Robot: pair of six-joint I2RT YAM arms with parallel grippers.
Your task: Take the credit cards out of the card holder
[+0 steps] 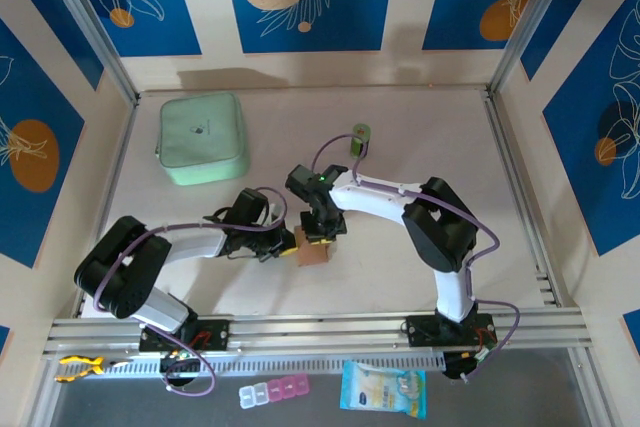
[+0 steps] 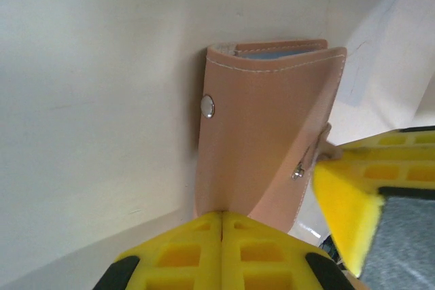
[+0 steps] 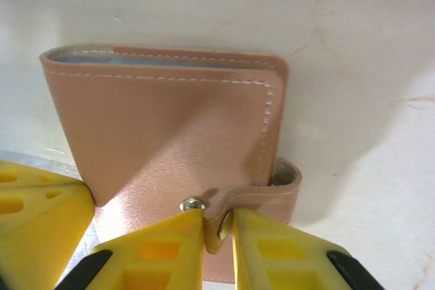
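- Sitting folded at the lower centre of the top view, the holder (image 1: 316, 250) was on the pale table (image 1: 420, 137), between the two grippers and well apart from the mint case (image 1: 203, 137) at upper left.
- In the left wrist view its long axis ran up and down the frame. The layered open edge pointed to the top of the frame, and a thin grey-blue band showed between the flaps there. I could not tell whether that band was pocket or card.
- In the right wrist view the long axis ran up and down, with the same grey-blue sliver along the upper edge.
- The holder's outside was smooth tan leather with a soft sheen, flat and rectangular with rounded corners. White stitching (image 3: 204, 79) ran just inside the edges.
- A round silver stud (image 2: 207, 106) sat on the left part of the outer face.
- A short rounded strap (image 3: 282, 181) curled round the lower right corner.
- The left gripper (image 2: 223, 236) was closed beside the holder, its ribbed yellow fingers meeting at a thin seam.
- The right gripper (image 3: 219, 236) had the strap's snap end between its part-open yellow fingers.
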